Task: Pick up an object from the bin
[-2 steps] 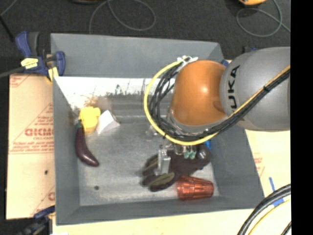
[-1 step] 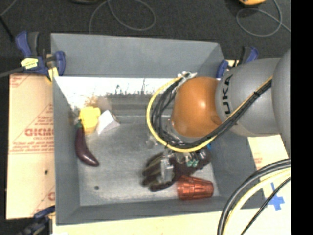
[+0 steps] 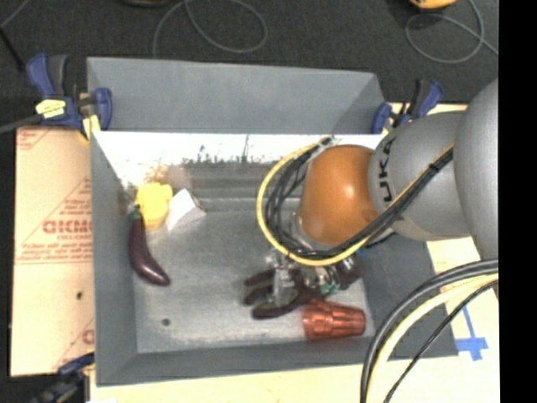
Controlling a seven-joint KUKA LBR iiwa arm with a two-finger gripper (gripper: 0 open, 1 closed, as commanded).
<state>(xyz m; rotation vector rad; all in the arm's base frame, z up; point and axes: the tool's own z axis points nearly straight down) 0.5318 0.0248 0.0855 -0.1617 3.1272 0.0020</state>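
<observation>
Currently the bin holds an eggplant and copper cone beside the released end effector.

The grey metal bin is viewed from above and somewhat to one side by the single camera, placed near enough that all four walls are taken in, with a strip of dark surface beyond the far wall. The arm is seen entering from the frame's right. The bin floor behind the gripper is covered by the orange wrist cover.
</observation>
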